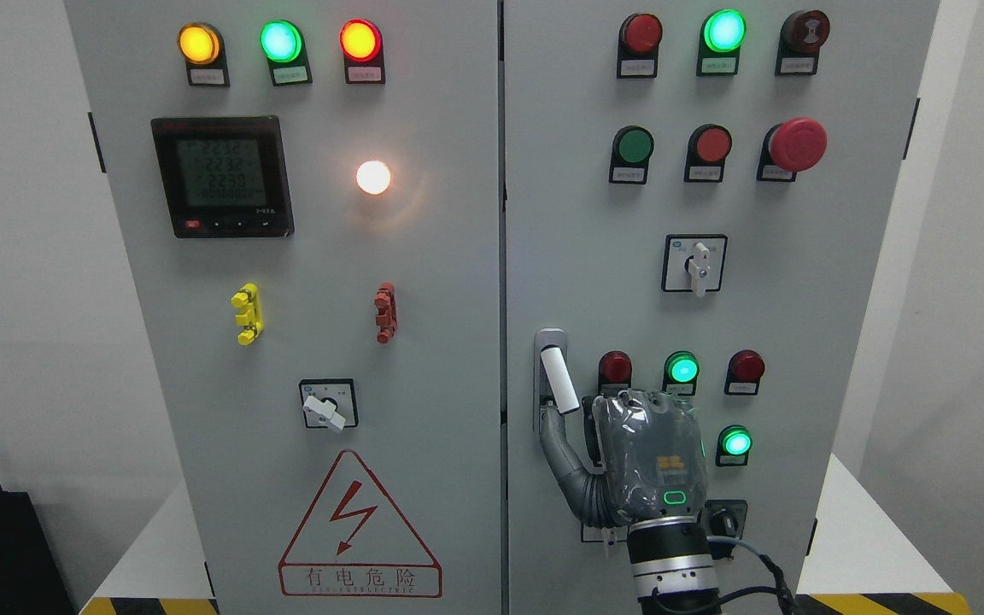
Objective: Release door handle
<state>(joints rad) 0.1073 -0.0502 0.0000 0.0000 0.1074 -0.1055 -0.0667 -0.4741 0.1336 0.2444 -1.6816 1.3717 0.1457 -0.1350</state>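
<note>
The white door handle [559, 377] sits at the left edge of the right cabinet door [799, 282], its lever tilted out of the grey recess. My right hand [588, 420] comes up from the bottom edge, its grey back facing me, just right of and below the handle. The thumb [562, 453] stretches up and left, its tip at the lever's lower end. Nothing closes around the lever, and the hand holds nothing. The other fingers are hidden behind the back of the hand. My left arm does not show.
Lit lamps [682, 369] and push buttons [614, 367] surround the hand. A rotary switch [695, 265] and a red mushroom button [796, 143] are above it. The left door [424, 384] carries a meter [223, 177], another switch [326, 407] and a red warning triangle [359, 530].
</note>
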